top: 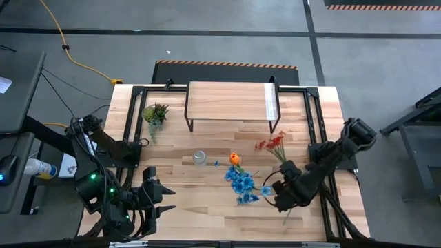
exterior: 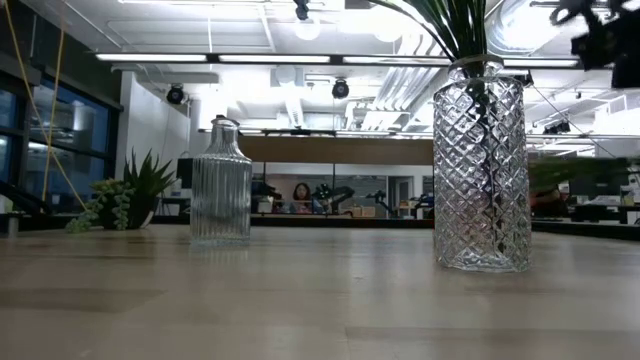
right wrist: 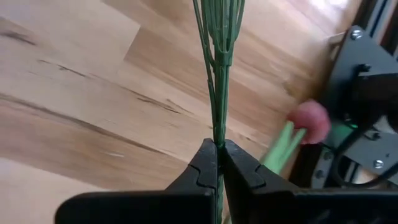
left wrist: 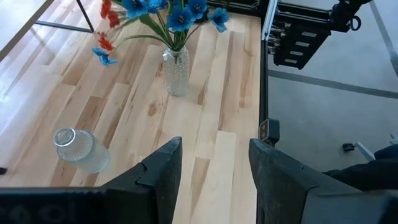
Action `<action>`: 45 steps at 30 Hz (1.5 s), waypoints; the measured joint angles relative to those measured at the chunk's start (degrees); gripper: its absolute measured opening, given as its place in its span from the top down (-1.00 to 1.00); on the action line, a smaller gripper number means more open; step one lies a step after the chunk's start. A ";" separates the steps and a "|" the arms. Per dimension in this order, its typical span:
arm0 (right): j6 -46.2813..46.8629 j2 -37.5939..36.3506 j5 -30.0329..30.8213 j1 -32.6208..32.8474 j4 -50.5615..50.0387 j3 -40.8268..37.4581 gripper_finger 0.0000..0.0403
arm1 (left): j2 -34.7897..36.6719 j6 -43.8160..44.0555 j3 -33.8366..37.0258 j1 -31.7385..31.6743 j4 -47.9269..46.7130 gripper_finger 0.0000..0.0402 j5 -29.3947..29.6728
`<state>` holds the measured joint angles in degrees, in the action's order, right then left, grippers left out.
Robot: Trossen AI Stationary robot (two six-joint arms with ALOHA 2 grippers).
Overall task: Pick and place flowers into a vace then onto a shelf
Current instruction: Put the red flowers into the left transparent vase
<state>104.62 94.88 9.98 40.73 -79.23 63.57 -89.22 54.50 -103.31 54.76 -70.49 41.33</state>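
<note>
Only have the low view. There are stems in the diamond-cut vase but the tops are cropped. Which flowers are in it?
Observer: The blue cluster stands in the diamond-cut vase.
Operator: What is the right gripper doing?
Observer: The right gripper is shut on a thin green stem over the tabletop, on the right arm's side of the vase.
Operator: And the left?
Observer: The left gripper is open with nothing between its fingers. It hangs over the table's near left corner, well short of the vase.
</note>
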 joint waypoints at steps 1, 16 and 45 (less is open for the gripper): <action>0.00 -1.07 0.05 0.00 -0.39 0.02 1.00 | 0.00 0.00 0.00 0.00 -0.01 -0.10 0.01; -0.50 -7.22 2.10 -0.95 -1.46 0.13 1.00 | 0.01 0.02 0.00 0.00 0.21 -0.10 0.34; -4.02 -15.95 3.76 -4.79 -1.31 0.22 1.00 | 0.01 0.04 0.00 0.00 0.42 -0.10 0.05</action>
<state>100.60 78.93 13.74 35.94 -80.53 63.79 -89.21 54.54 -103.31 54.76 -70.07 41.39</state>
